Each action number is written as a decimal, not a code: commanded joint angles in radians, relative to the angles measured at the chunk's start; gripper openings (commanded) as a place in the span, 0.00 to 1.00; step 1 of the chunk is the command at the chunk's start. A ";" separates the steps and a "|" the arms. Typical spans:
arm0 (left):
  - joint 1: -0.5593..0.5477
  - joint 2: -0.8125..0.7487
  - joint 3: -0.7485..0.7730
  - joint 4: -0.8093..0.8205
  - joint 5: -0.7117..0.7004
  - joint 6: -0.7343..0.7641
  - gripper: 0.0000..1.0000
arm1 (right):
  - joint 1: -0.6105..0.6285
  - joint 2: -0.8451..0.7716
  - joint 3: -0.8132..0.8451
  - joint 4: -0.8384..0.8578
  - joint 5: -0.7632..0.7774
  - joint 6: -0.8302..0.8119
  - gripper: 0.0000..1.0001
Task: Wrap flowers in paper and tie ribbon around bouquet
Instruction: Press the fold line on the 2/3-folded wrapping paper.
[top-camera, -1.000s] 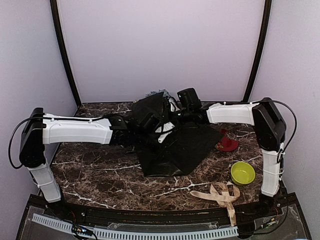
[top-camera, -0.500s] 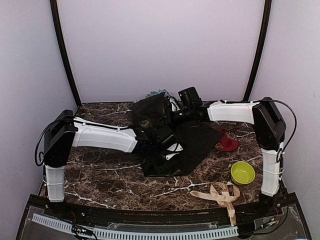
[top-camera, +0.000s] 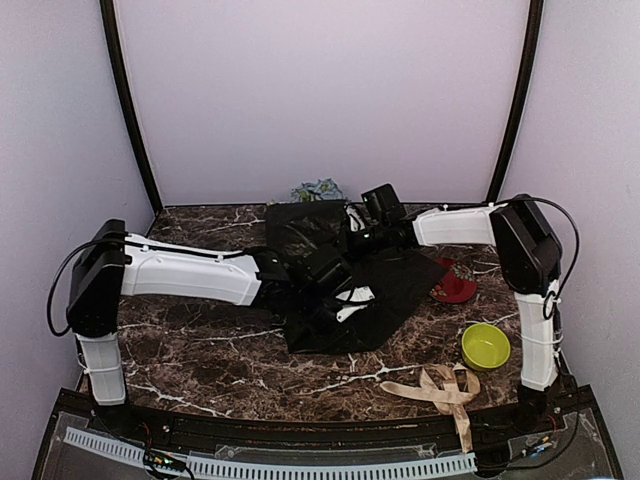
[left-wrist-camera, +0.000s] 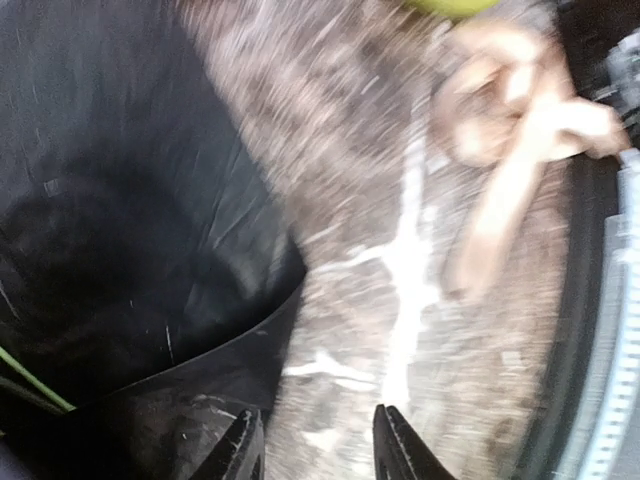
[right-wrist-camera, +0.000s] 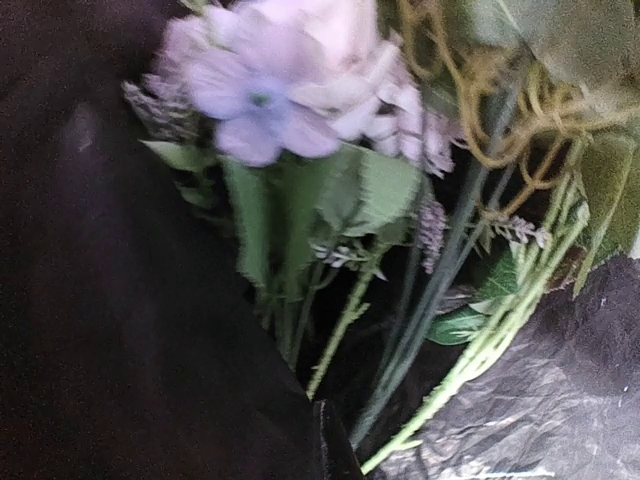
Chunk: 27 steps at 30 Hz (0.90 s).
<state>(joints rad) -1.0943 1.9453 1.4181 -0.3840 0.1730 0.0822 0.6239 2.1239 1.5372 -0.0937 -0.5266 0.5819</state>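
1. Left tool (left-wrist-camera: 318, 452) half open and empty over the near edge of the paper (top-camera: 385, 290); the loose fold may spring flat
2. Right tool (top-camera: 350, 232) closed at the far fold beside the flowers (right-wrist-camera: 300, 90); can't tell if it grips paper; a tug could tear the sheet or pull stems out
3. Flowers on paper at rear of desk (top-camera: 200, 340); ribbon (top-camera: 440, 388) well apart at the front, tangled, may snag

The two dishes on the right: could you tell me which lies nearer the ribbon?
The green dish: it sits right beside the ribbon, while the red dish lies farther back.
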 joint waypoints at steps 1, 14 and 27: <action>-0.003 -0.186 -0.057 0.066 0.079 0.021 0.39 | -0.012 0.035 0.004 0.025 -0.009 -0.014 0.00; 0.175 -0.321 -0.281 0.048 -0.283 -0.137 0.32 | -0.012 0.010 0.001 0.025 -0.015 -0.020 0.00; 0.172 -0.180 -0.278 0.040 -0.228 -0.195 0.36 | -0.005 -0.028 -0.029 0.025 -0.015 -0.023 0.01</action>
<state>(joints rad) -0.9188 1.7138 1.1213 -0.3294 -0.0837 -0.0853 0.6189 2.1506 1.5307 -0.0826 -0.5350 0.5758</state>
